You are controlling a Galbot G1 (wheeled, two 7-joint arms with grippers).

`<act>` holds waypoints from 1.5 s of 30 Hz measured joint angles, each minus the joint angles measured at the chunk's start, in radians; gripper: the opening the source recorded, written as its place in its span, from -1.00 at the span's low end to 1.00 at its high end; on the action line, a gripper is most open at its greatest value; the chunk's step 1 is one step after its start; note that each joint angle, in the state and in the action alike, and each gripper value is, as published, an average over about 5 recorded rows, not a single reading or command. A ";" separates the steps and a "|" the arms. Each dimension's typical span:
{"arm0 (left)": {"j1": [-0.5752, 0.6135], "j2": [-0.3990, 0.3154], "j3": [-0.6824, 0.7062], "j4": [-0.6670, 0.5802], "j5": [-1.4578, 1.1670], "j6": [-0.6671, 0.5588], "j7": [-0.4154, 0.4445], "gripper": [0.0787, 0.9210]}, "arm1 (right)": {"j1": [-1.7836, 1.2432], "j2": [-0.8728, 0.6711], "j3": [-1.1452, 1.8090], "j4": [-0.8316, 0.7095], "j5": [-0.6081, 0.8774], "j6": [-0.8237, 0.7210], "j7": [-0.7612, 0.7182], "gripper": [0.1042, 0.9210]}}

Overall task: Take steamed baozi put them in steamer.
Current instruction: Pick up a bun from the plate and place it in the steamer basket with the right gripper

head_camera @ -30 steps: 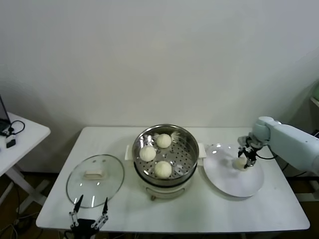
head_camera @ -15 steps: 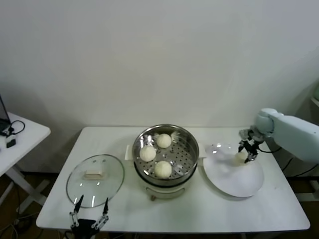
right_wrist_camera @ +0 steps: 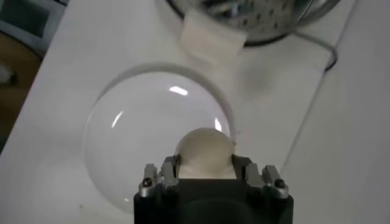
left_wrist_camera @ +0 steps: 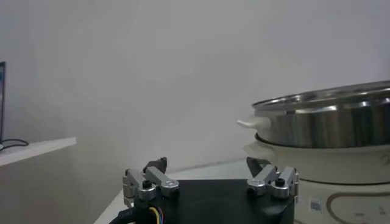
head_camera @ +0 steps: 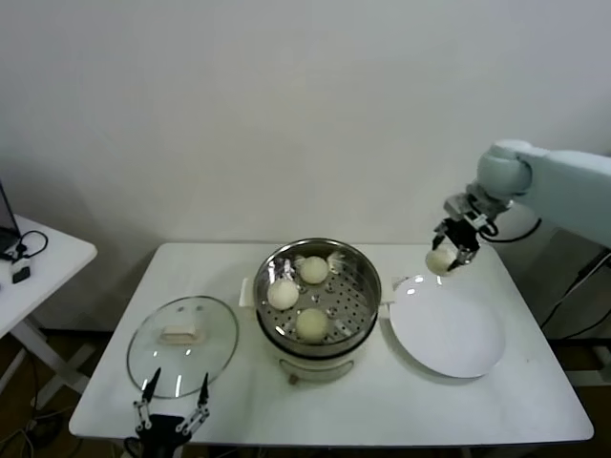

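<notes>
My right gripper point(head_camera: 447, 254) hangs in the air above the far left rim of the white plate point(head_camera: 449, 334), shut on one cream-white baozi point(head_camera: 440, 260). In the right wrist view that baozi point(right_wrist_camera: 204, 149) sits squeezed between the fingers point(right_wrist_camera: 172, 167) of the right gripper point(right_wrist_camera: 205, 164), with the plate point(right_wrist_camera: 140, 134) below. The steel steamer point(head_camera: 365, 269) stands mid-table with three baozi point(head_camera: 314, 269) on its perforated tray. My left gripper point(head_camera: 172, 408) is parked open at the table's front edge, near the steamer point(left_wrist_camera: 329, 122) in its own view.
A round glass lid point(head_camera: 182, 342) lies flat to the left of the steamer. The steamer's cream handle point(right_wrist_camera: 213, 36) points toward the plate. A small white side table point(head_camera: 43, 262) stands at far left. The wall runs close behind the table.
The right gripper closed partly on the baozi, lifted it off the plate and carried it up and left toward the steamer. The left arm has not moved.
</notes>
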 measured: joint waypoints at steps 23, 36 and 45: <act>-0.001 0.000 -0.006 -0.011 -0.008 0.005 0.002 0.77 | 0.040 0.202 0.040 0.213 0.183 -0.222 0.115 0.20; -0.019 0.000 -0.010 0.015 -0.009 0.010 0.004 0.77 | -0.155 0.264 0.087 0.129 0.108 -0.278 0.181 0.20; -0.027 0.000 -0.014 0.019 -0.012 0.015 0.004 0.77 | -0.214 0.275 0.107 0.099 0.092 -0.288 0.202 0.28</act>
